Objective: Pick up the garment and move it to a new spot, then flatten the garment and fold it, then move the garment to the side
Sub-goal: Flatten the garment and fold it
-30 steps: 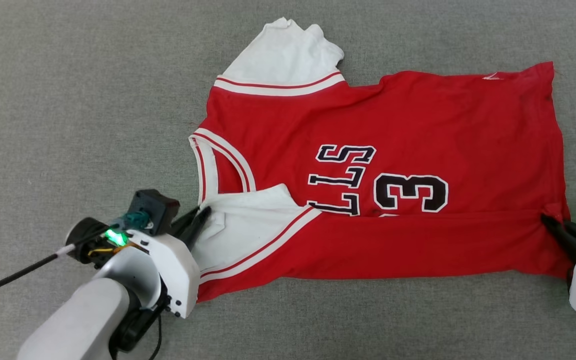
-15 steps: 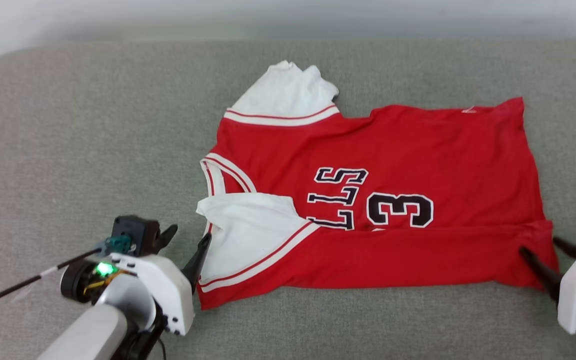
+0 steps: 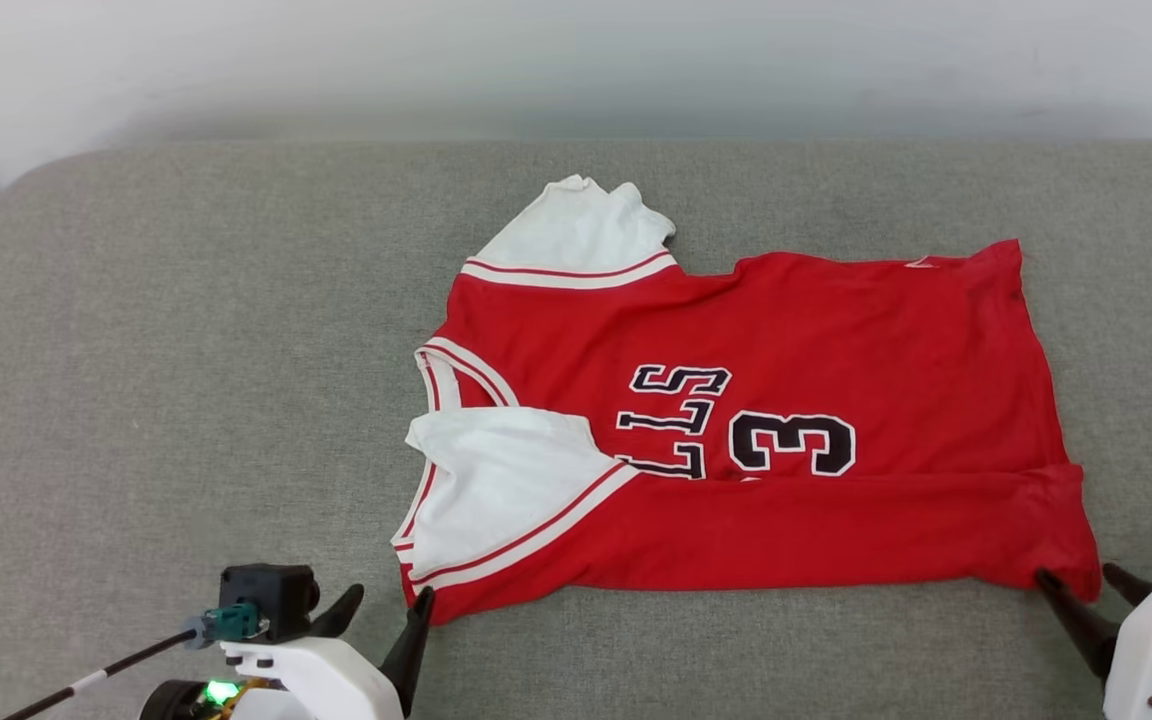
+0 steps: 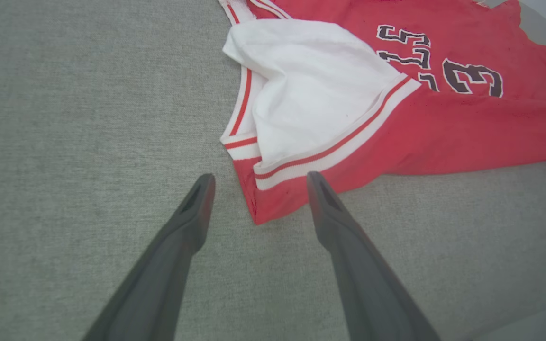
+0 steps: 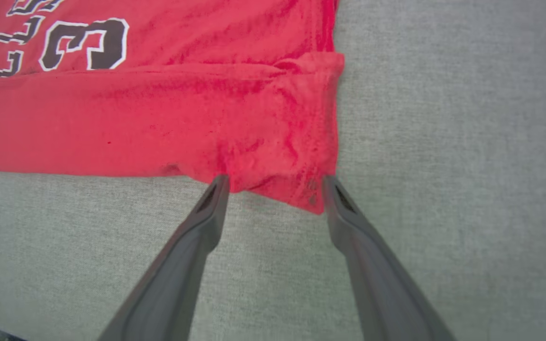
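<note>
The garment [image 3: 766, 400], a red jersey with white sleeves and black lettering, lies on the grey cushion with its near long edge folded over the print. My left gripper [image 3: 386, 605] stands open at the garment's near left corner [image 4: 259, 213], its fingers [image 4: 192, 213] apart with nothing between them. At the near right corner [image 5: 301, 189] my right gripper [image 3: 1081, 580] is open too, its two fingers [image 5: 211, 208] just short of the red hem and empty.
The grey cushion [image 3: 186, 350] stretches wide to the left of the garment and in front of it. Its back edge meets a pale wall [image 3: 576, 60]. A black cable [image 3: 96, 675] trails from my left wrist.
Both grippers have opened and let go of the folded edge, then drawn back toward me. The head camera has tilted up, so the whole picture has shifted down.
</note>
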Controlling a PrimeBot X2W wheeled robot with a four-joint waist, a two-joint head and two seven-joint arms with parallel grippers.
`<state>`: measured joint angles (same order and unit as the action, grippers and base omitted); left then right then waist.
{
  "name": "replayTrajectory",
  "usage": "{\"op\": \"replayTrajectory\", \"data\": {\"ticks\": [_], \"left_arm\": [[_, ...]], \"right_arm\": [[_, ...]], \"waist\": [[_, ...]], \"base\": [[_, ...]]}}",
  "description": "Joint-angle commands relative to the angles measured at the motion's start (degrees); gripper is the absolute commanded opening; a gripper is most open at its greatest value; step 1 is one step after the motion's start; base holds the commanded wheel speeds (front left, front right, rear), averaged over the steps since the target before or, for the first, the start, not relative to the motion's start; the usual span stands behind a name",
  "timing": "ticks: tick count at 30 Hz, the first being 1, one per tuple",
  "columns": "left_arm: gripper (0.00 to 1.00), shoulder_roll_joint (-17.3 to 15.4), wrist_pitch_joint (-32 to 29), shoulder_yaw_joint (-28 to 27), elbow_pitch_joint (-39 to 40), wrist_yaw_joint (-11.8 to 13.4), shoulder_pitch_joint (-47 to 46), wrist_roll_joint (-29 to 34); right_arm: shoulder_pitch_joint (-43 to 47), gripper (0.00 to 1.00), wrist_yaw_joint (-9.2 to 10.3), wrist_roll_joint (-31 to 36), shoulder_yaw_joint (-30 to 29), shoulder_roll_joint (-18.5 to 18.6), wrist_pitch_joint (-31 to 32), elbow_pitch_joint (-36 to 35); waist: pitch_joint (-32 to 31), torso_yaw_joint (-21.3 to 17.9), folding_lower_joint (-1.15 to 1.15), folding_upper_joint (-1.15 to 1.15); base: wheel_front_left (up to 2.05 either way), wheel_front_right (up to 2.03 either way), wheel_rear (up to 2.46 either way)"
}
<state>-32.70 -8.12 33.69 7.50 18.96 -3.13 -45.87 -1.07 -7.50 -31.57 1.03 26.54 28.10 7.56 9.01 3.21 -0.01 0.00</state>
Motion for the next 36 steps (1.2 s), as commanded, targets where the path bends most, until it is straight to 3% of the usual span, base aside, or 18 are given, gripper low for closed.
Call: {"op": "replayTrajectory", "data": {"ticks": [1, 6, 14, 20, 21, 22, 23, 30, 36], "left_arm": [[1.0, 0.4, -0.3, 0.2, 0.6, 0.8, 1.0, -0.3], [1.0, 0.8, -0.6, 0.3, 0.0, 2.2, 0.2, 0.4], [1.0, 1.9, -1.3, 1.0, -5.5, 2.2, -3.0, 1.2], [1.0, 3.5, -2.9, 2.8, -10.9, 0.7, -3.7, 0.4], [0.87, 3.7, -3.7, 3.4, -11.9, 0.2, -3.4, 0.1], [0.13, 4.0, -4.2, 3.9, -12.7, -0.3, -3.3, -0.5], [0.0, 4.4, -4.4, 4.2, -13.2, -0.8, -3.3, -0.7], [0.0, 4.5, -1.4, 4.1, -12.7, -2.8, -3.5, -0.1], [0.0, 3.1, 0.8, 3.3, -6.8, -2.0, -4.4, 1.5]], "right_arm": [[1.6, 1.0, 0.03, 1.2, -1.7, -1.8, 1.1, -2.9], [3.2, 1.0, 0.02, 3.0, -4.1, -4.3, 3.1, -7.8], [3.0, 1.0, 0.02, 4.2, -6.3, -6.3, 5.6, -14.1], [3.0, 1.0, 0.03, 4.5, -7.1, -6.5, 6.2, -15.7], [3.1, 1.0, 0.02, 4.6, -7.2, -6.4, 6.1, -15.9], [3.1, 1.0, 0.03, 4.7, -7.3, -6.2, 6.2, -16.0], [3.1, 1.0, 0.03, 4.7, -7.4, -5.9, 6.3, -16.1], [3.2, 1.0, 0.02, 5.9, -7.6, -4.6, 7.2, -15.7], [2.7, 1.0, 0.02, 7.8, -8.7, -4.5, 9.7, -14.0]], "waist": [[0.9, -0.4, 0.01, 0.0], [3.0, -1.0, 0.01, 0.0], [6.7, -2.3, 0.01, 0.0], [7.9, -2.7, 0.01, 0.0], [8.0, -2.7, 0.01, 0.0], [7.9, -2.7, 0.01, 0.0], [7.8, -2.6, 0.01, 0.0], [5.4, -1.1, 0.01, 0.0], [4.5, 0.5, 0.01, 0.0]], "base": [[0.0, 0.0, 0.0], [0.0, 0.0, 0.0], [0.0, 0.0, 0.0], [0.0, 0.0, 0.0], [0.0, 0.0, 0.0], [0.0, 0.0, 0.0], [0.0, 0.0, 0.0], [0.0, 0.0, 0.0], [0.0, 0.0, 0.0]]}}
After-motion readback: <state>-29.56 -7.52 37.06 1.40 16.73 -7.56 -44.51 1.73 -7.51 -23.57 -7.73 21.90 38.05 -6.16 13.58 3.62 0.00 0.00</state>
